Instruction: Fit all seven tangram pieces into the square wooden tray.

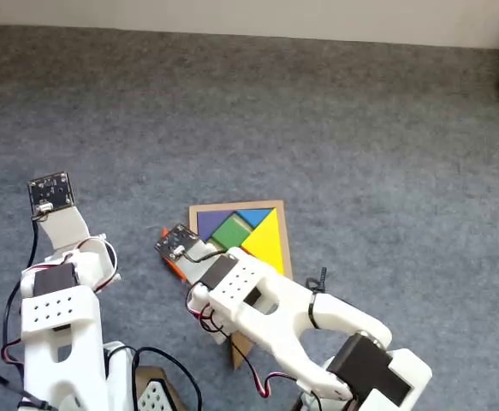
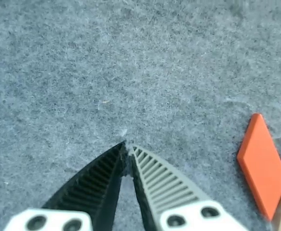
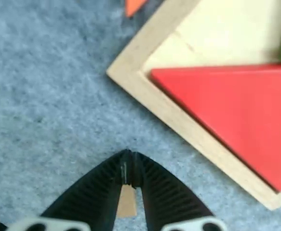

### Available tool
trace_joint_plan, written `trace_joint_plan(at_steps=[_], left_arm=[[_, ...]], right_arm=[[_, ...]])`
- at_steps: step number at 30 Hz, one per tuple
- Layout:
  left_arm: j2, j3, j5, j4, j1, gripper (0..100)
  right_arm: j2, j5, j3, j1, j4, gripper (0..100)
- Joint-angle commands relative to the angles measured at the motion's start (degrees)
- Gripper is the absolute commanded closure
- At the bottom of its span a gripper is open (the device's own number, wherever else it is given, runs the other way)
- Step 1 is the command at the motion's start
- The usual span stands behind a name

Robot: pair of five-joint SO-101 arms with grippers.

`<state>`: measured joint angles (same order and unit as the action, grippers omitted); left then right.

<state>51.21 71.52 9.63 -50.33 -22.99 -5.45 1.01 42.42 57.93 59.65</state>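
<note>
Right gripper (image 3: 129, 155), jaws closed tip to tip, above grey carpet (image 3: 44, 96) just beside the wooden tray (image 3: 135, 53) holding a red triangle (image 3: 241, 108). Left gripper (image 2: 127, 147) likewise closed; orange piece (image 2: 261, 166) on carpet beside the tray. Pale wall (image 1: 275, 15) beyond.

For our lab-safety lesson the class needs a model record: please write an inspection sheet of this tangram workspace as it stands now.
Surface: grey carpet.
Job's things: wooden tray holds a yellow triangle, green square, blue piece, purple piece and red triangle; orange piece lies on the carpet beside the tray's rim.
Clutter: brown shape by the left arm's base, unclear.
Hands: left hand shut, empty, at bare carpet; right hand shut at the tips near a tray corner, with an unidentified tan sliver between its fingers.
Cables: wires run along both arms.
Surroundings: pale wall along the far edge.
</note>
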Motion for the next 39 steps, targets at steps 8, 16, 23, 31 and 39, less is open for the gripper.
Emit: trace_joint_plan(at_steps=[8,16,23,31,39], left_arm=[[0.92,-0.31,-0.44,0.88,-0.66,98],[0.92,-0.31,-0.44,0.88,-0.66,98],[0.92,-0.31,-0.44,0.88,-0.66,98],[0.92,-0.31,-0.44,0.88,-0.75,98],[0.92,-0.31,-0.44,0.88,-0.75,98]], right_arm=[[-2.07,-0.62,-1.89,-4.0,-0.22,99.3],[-17.63,3.87,-1.45,-4.44,4.88,99.3],[-24.31,13.19,-1.27,-6.99,6.29,99.3],[-24.92,13.63,4.09,-7.16,7.96,98.9],[-24.31,34.81,5.49,-6.81,7.87,90.2]])
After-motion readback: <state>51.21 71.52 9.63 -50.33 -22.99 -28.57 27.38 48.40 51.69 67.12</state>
